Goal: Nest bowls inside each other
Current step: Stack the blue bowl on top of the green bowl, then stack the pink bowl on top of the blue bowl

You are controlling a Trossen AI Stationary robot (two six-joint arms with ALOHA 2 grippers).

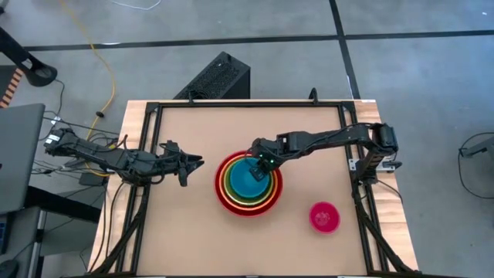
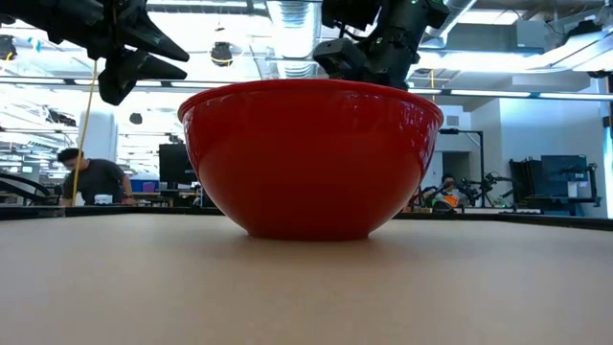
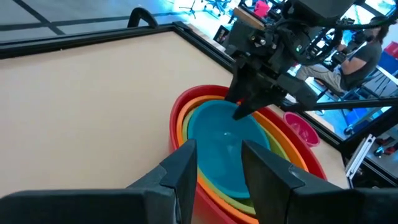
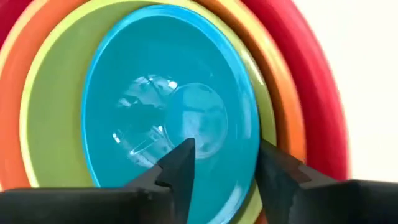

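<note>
Four bowls sit nested near the table's middle: the red bowl [image 1: 222,193] outermost, then orange [image 4: 11,118], green [image 4: 56,93] and the blue bowl [image 1: 247,182] innermost. The red bowl [image 2: 306,158] rests on its base on the table. A pink bowl [image 1: 324,217] stands alone to the near right. My right gripper [image 4: 224,155] hangs open over the stack's far side, one finger [image 4: 180,165] above the blue bowl's inside, the other [image 4: 280,177] beyond its rim [image 4: 252,124]. My left gripper [image 1: 193,162] hovers open to the left of the stack.
A dark metal frame [image 1: 147,154] runs round the tabletop. A black box [image 1: 220,77] stands on the floor past the far edge. Bare tabletop [image 1: 177,232] lies near left of the stack. In the low view a person [image 2: 91,177] sits in the room beyond the table.
</note>
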